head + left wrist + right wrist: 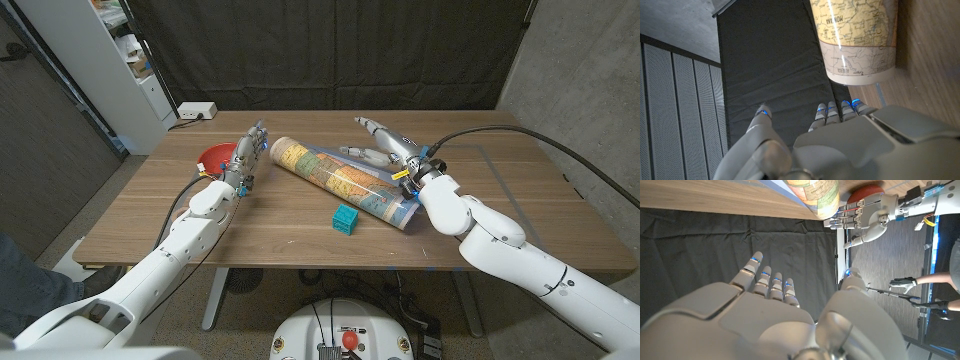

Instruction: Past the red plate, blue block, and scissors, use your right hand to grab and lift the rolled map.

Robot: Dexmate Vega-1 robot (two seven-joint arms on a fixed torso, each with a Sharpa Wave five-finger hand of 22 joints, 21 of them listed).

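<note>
The rolled map [340,180] lies slantwise across the middle of the table; its printed end shows in the left wrist view [857,40] and the right wrist view [815,192]. My right hand [383,147] is just beyond the map's far side, fingers spread and holding nothing; whether they touch the roll I cannot tell. The hand's palm side shows in its own wrist view [775,310]. A blue block [345,218] sits in front of the map. The red plate [214,157] is at the left, behind my left hand [245,155], which stands with fingers raised and holds nothing.
A white power strip [195,112] lies at the table's back left corner, with a white shelf [130,60] beyond it. A black curtain hangs behind the table. A person's gloved hands [902,282] hold controllers off to the side.
</note>
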